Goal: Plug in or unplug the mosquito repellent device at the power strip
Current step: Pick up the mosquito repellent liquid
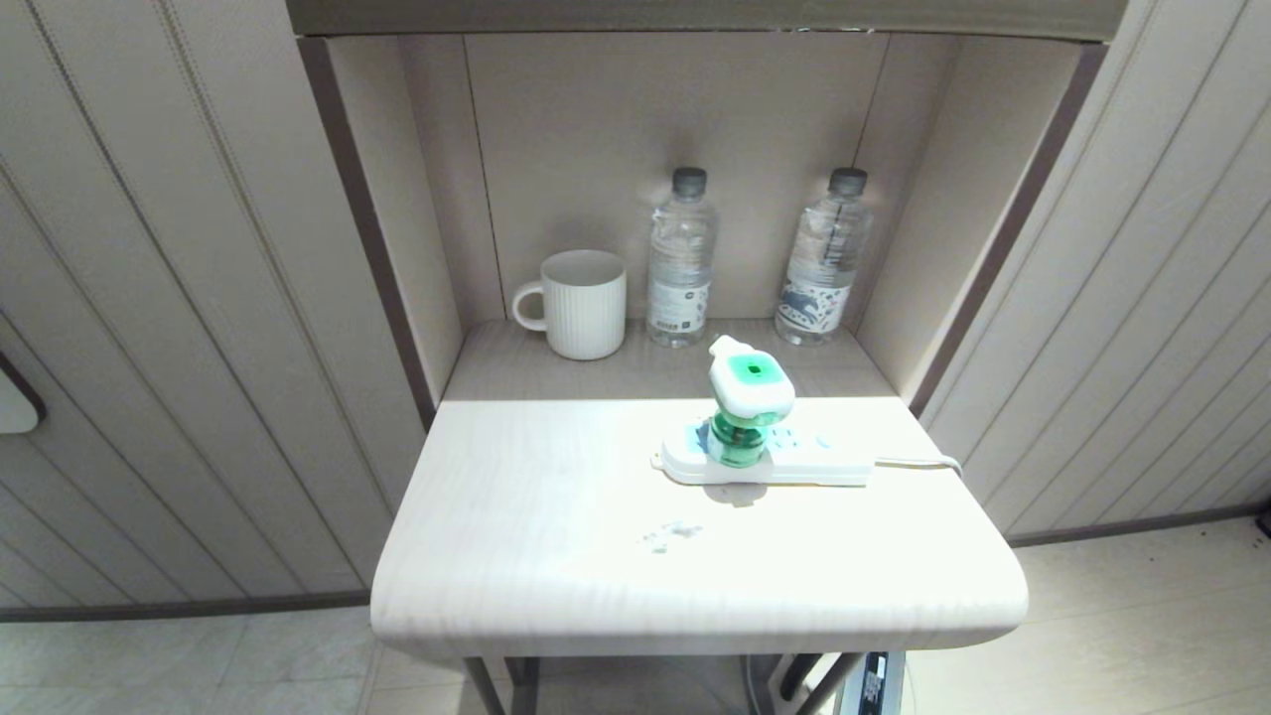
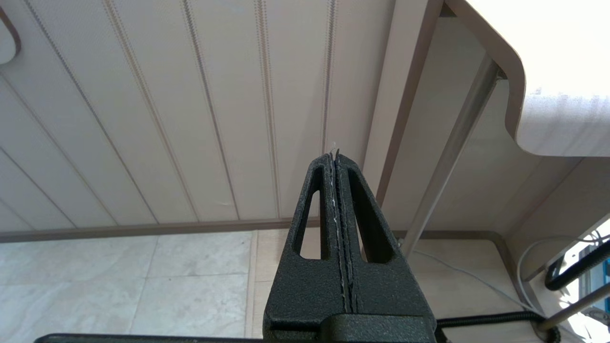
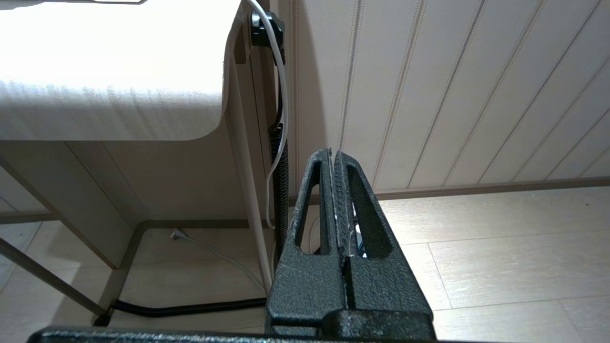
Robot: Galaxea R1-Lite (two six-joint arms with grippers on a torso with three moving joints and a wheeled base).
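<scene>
White-and-green rounded device [image 1: 747, 402] is sitting plugged upright into the flat white strip [image 1: 794, 464] on the pale wood-grain table [image 1: 556, 556]. Left gripper [image 2: 335, 155] and right gripper [image 3: 331, 155], black and textured, are hanging below table level, fingers pressed together, holding nothing.

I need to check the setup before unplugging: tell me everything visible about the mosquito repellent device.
The mosquito repellent device has a rounded white head with a green centre and a translucent green bottle below, plastic by its look. It stands on the left part of the white power strip, apparently plugged in, on the pale table, in front of two water bottles. Nothing else touches it; neither gripper is near it.
</scene>
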